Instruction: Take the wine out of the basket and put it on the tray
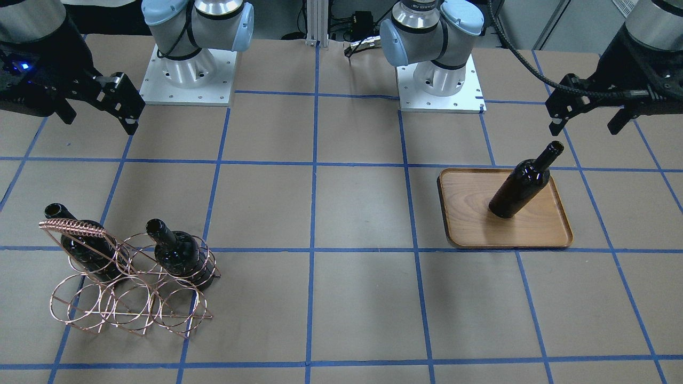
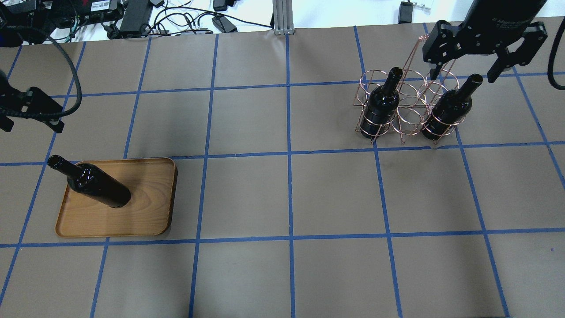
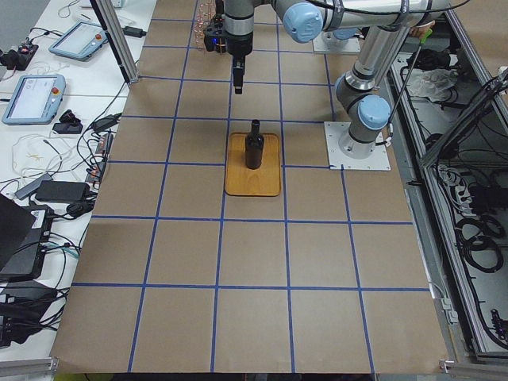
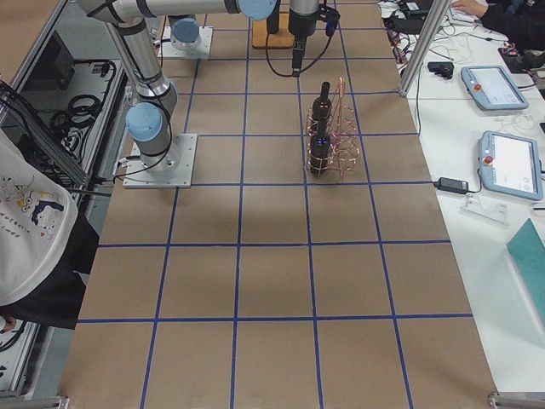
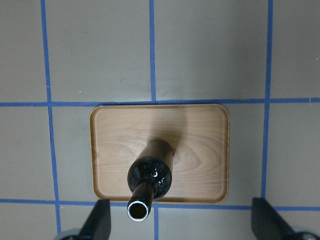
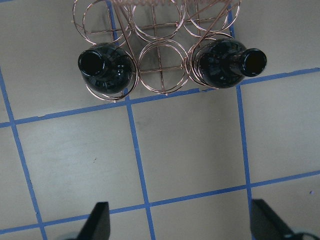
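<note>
The left hand hangs released above the bench, with its fingers spread wide and nothing between them. The wine stands upright below this hand, clear of it. In the wrist view the open mouth lies beneath the gap between the two fingers, nearer one of them than the other. The bottle's base rests on the tray, near the tray's middle, with bare wood around it on all sides.

The right hand is also released and empty, with its fingers wide apart, raised well above the bench. The basket sits below it. In this hand's wrist view the basket is off past the fingertips rather than between them. Two other bottles stand upright in rings at the two ends of the basket row nearer this hand, with an empty ring between them. The coil-wrapped handle rises behind them. Neither bottle touches the hand. The basket and the tray lie well apart, each under its own hand.
</note>
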Controlling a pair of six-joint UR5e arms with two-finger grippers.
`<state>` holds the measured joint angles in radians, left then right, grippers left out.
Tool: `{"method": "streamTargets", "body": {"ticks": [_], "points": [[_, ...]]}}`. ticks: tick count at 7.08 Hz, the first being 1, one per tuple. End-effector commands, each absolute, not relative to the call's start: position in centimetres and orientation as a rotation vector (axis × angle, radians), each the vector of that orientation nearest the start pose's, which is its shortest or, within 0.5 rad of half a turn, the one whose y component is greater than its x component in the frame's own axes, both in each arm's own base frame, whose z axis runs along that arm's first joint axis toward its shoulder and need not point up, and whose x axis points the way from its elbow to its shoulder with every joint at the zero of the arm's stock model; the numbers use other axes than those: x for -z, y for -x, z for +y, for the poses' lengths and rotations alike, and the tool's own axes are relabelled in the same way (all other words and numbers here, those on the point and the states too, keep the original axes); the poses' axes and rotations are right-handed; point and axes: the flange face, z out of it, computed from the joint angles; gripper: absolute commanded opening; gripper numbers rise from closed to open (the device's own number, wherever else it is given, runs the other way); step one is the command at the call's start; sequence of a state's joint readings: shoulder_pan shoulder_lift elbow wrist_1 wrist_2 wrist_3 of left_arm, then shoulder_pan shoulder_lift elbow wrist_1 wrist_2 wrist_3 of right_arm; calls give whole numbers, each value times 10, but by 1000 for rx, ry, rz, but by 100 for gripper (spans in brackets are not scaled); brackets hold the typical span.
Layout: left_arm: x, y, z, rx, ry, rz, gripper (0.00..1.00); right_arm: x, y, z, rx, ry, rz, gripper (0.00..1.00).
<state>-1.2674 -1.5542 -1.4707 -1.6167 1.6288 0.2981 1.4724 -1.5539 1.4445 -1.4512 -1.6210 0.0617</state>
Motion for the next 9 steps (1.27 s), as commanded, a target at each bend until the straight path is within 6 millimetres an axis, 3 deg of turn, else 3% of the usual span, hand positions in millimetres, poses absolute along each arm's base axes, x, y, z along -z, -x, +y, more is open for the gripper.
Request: {"method": "streamTargets", "body": {"ticks": [1,3,9], "points": [[-547,-5,-527,144,168,3160,100,-530,-80,-506,-18,-256,3177,100],[-518,50,-511,39,10,3073,100,-529,-81,-506,-21,-253,3173,100],[-537,80,-501,137,4,3109,100,-529,-83,-506,-18,-248,3170,100]]}}
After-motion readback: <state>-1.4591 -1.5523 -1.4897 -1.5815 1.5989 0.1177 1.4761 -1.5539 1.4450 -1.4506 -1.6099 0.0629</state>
